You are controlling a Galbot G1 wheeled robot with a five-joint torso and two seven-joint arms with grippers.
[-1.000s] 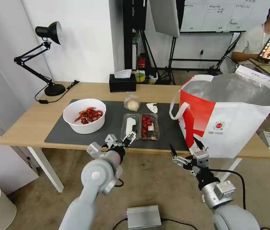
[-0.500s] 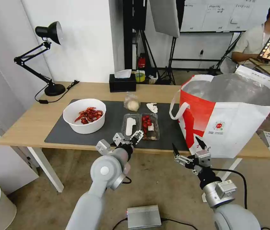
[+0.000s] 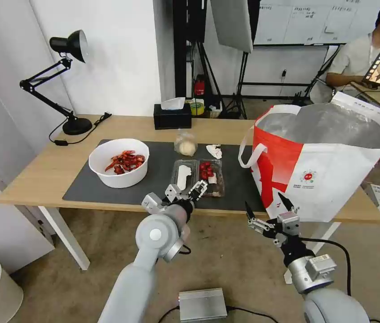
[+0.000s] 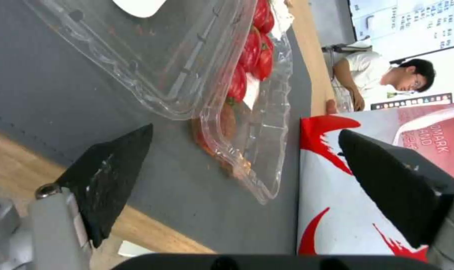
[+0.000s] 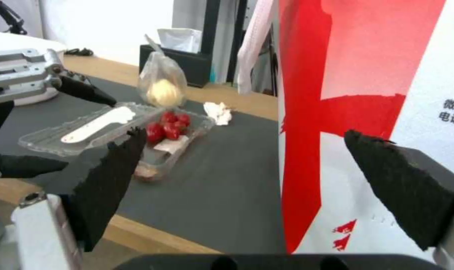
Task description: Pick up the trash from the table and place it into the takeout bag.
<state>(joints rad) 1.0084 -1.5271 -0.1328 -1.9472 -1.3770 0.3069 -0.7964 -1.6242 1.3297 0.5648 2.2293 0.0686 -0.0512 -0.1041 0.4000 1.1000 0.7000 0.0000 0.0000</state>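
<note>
Head view shows the table (image 3: 41, 170), a long light-wood top on white legs, with a dark grey mat (image 3: 154, 179) covering its middle and reaching almost to the front edge. At the table's right end stands the takeout bag (image 3: 324, 166), red and white with silver foil lining, its mouth open upward and 1 white strap handle hanging toward the mat. On the mat's left part sits the white bowl (image 3: 119, 162) holding red shells. Near the mat's front edge, between bowl and bag, lies the clear tray (image 3: 197, 177) with 2 compartments: the left one holds a white strip, the right one red bits. Behind the tray, by the mat's back edge, stand the clear bag with a beige lump (image 3: 185, 143) and, just to its right, the crumpled tissue (image 3: 214, 150). A black tissue box (image 3: 172, 117) sits at the table's back edge, and a black desk lamp (image 3: 66, 85) at the back left corner.

The left gripper (image 3: 185, 194) hovers at the front edge of the table, just before the tray's near rim, its fingers spread apart and holding nothing; the left wrist view shows the tray's corner between the 2 dark fingertips without contact. The right gripper (image 3: 268, 210) hovers above table height, just off the front edge, in front of the takeout bag, fingers wide apart and empty.
</note>
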